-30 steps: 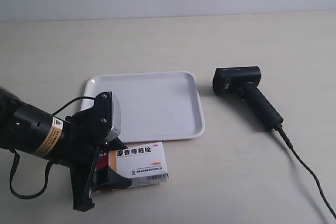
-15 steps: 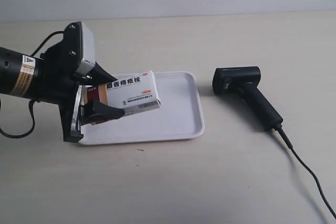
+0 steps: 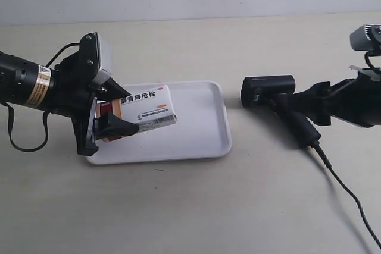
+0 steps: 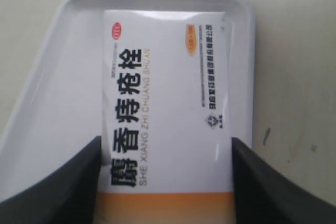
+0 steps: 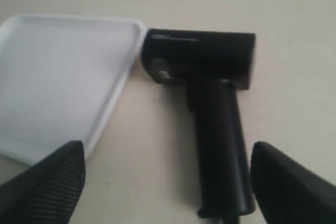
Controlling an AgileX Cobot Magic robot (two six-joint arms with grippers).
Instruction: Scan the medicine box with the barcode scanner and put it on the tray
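Note:
The medicine box [image 3: 146, 108] [image 4: 165, 103], white with an orange band, is held tilted above the white tray [image 3: 196, 117] [image 4: 63, 77]. My left gripper [image 3: 119, 111] [image 4: 165, 182] is shut on its banded end. The black barcode scanner [image 3: 268, 90] [image 5: 210, 77] lies on the table right of the tray [image 5: 58, 72], head toward it. My right gripper [image 3: 312, 106] [image 5: 168, 177] hovers open over the scanner's handle, one finger on each side, not touching it.
The scanner's thin black cable [image 3: 351, 200] trails across the table toward the exterior view's lower right corner. The tray holds nothing. A pale wall runs along the back edge of the beige table [image 3: 238, 206].
My left gripper lifted the medicine box from the table in front of the tray to above the tray. The right arm came in from the right and now sits over the scanner's handle.

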